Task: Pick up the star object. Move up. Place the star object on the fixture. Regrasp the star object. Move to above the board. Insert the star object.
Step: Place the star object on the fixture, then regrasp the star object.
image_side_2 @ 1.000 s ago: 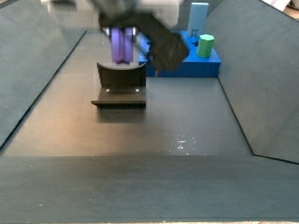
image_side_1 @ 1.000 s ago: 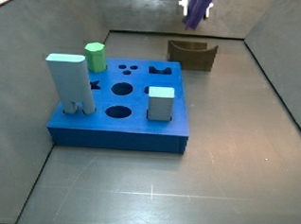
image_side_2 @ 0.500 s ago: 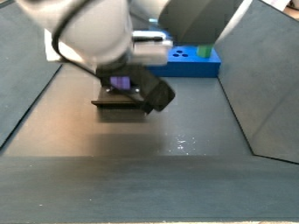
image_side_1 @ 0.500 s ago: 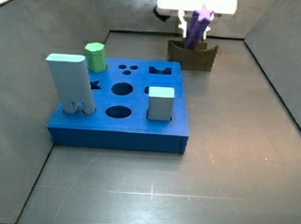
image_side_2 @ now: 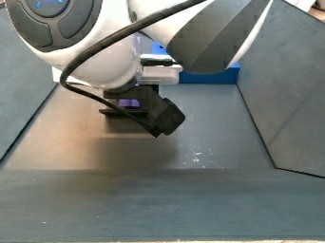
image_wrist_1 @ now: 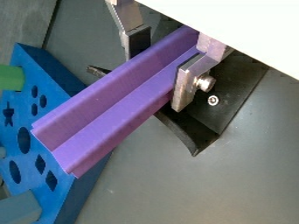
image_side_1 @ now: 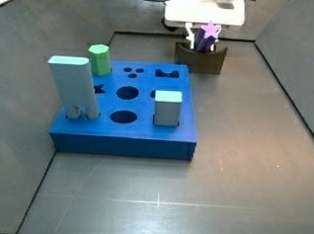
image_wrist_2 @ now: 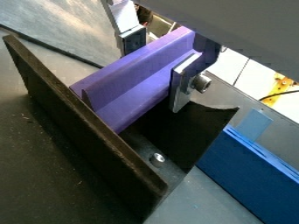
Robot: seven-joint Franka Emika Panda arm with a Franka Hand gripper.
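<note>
- Side view from the front: a dark grey floor with lighter grey walls sloping up around it. The board (image_side_1: 125, 115) sits at about 9 o'clock from the floor's middle, carrying a pale blue-grey tall block (image_side_1: 69, 86), a green cylinder (image_side_1: 98, 59) and a shorter grey block (image_side_1: 168, 107). At 12 o'clock by the back wall, the pincer (image_side_1: 205, 34) is down over the fixture (image_side_1: 203, 58), with a short stretch of the star object (image_side_1: 209, 33) showing purple between them.
- Side view from the far end: the arm's white and black bulk fills the upper middle and hides most of the fixture (image_side_2: 121, 113); only a sliver of the star object (image_side_2: 128, 101) shows, and the pincer itself cannot be made out. A corner of the board (image_side_2: 207, 74) peeks out behind.
- Both wrist views: the pincer (image_wrist_1: 162, 54) (image_wrist_2: 158, 54) is clenched on the star object (image_wrist_1: 117, 105) (image_wrist_2: 131, 83), a silver finger (image_wrist_1: 191, 80) (image_wrist_2: 187, 77) flat against its side. The prism lies in the fixture's notch (image_wrist_2: 82, 131); its far end is cut off. The fixture (image_wrist_1: 216, 114) is clear to see, the board (image_wrist_1: 30, 131) (image_wrist_2: 251, 162) beside it.
</note>
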